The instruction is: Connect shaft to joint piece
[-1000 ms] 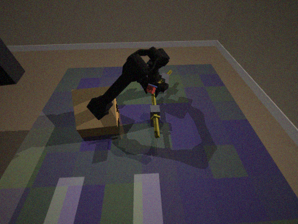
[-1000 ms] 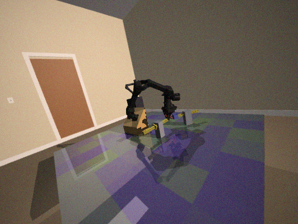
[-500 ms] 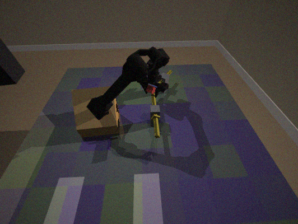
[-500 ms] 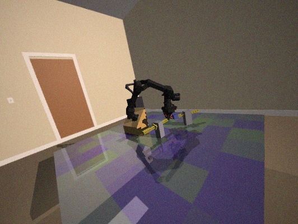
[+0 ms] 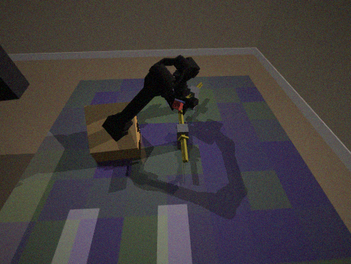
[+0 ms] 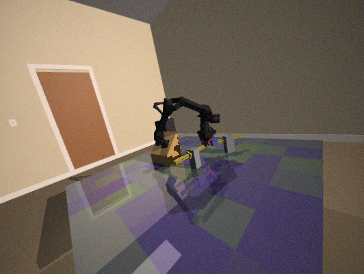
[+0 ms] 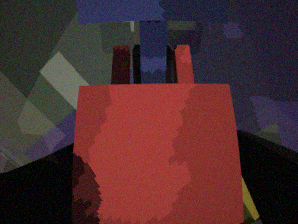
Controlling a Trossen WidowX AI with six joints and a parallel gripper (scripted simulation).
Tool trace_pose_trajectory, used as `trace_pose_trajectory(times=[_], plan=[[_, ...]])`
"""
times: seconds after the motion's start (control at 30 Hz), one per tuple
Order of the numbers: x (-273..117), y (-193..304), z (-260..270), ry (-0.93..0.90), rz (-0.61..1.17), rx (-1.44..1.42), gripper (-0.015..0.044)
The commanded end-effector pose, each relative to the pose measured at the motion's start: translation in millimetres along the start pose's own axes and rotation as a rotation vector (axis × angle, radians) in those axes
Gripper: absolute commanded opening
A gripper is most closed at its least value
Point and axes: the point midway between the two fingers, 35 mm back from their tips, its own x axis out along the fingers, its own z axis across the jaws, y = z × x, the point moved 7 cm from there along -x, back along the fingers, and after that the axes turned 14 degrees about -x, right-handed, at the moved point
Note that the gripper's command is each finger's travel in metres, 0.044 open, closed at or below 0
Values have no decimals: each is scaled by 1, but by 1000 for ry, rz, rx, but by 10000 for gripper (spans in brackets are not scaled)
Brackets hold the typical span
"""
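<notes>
The red square joint piece (image 5: 177, 105) (image 7: 152, 150) hangs on a blue hinge part (image 6: 213, 142) (image 7: 153, 62) at the end of the fixed yellow shaft (image 5: 199, 85) (image 6: 238, 136), which runs through the far grey block (image 6: 230, 144). My gripper (image 5: 178, 105) (image 6: 205, 142) (image 7: 174, 136) is shut on the joint piece, with a black finger on each side. The second yellow shaft (image 5: 185, 152) (image 6: 180, 160) passes through the near grey block (image 5: 182, 128) (image 6: 196, 158); its far end lies close to the joint piece. Whether they touch, and exactly where the opening points, is hidden.
The arm's orange-brown base box (image 5: 115, 154) (image 6: 163, 158) stands beside the near block. A yellow cross-piece (image 5: 183, 137) sits on the second shaft, on the near block's outer side. A dark box (image 5: 13, 80) shows at the left edge of the top view.
</notes>
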Motion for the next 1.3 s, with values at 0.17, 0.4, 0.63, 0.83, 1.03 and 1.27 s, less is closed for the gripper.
trace_pose_trajectory(times=[0.17,0.4,0.63,0.83,1.03,1.27], plan=[[0,0,0,-1,1,0,0],[-15,1,-2,-2,-24,78,105],[-55,8,-5,-13,-75,302,289],[-88,17,-5,-27,-108,499,440],[-121,29,-4,-50,-138,694,440],[-156,46,1,-84,-166,912,440]])
